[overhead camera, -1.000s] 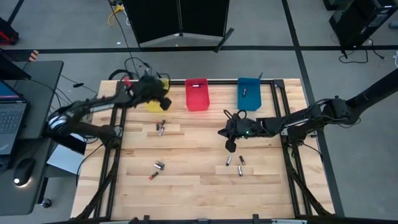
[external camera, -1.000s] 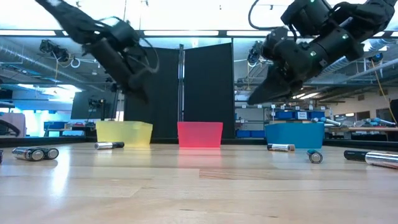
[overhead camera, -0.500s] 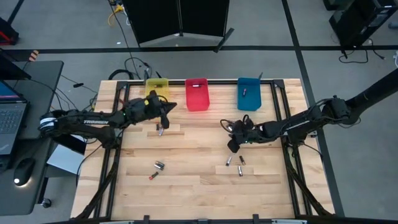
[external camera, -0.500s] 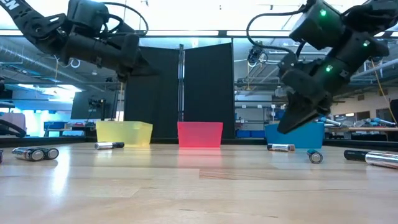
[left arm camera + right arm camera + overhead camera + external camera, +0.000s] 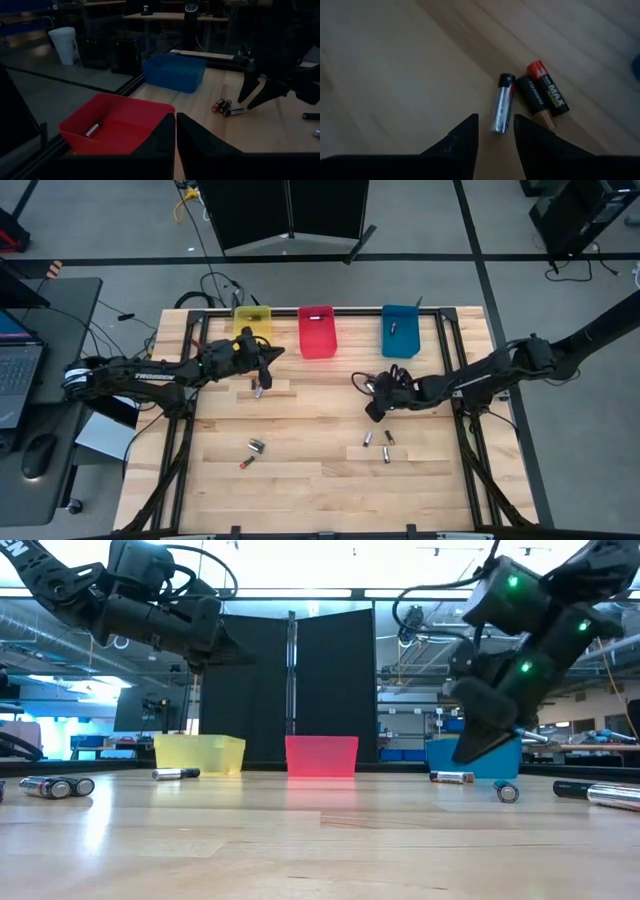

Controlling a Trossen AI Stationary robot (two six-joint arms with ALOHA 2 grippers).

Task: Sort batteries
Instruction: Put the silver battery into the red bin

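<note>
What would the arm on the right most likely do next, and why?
Probably lower straight down. The right gripper hangs above the table with its fingers open, and a silver battery lies lined up with the gap between them, beside a black and red battery. Nothing is held, so dropping the fingers around the silver one seems the natural step before closing.

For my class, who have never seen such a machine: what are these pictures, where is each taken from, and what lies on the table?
Two dark robot arms work at a wooden table. One picture looks straight down, one level across the tabletop, and one comes from each wrist. At the far edge stand a yellow bin, a red bin and a blue bin. Loose batteries lie scattered. The left gripper, jaws shut, holds nothing. The right gripper, jaws apart, hangs over a silvery battery beside a dark one.
</note>
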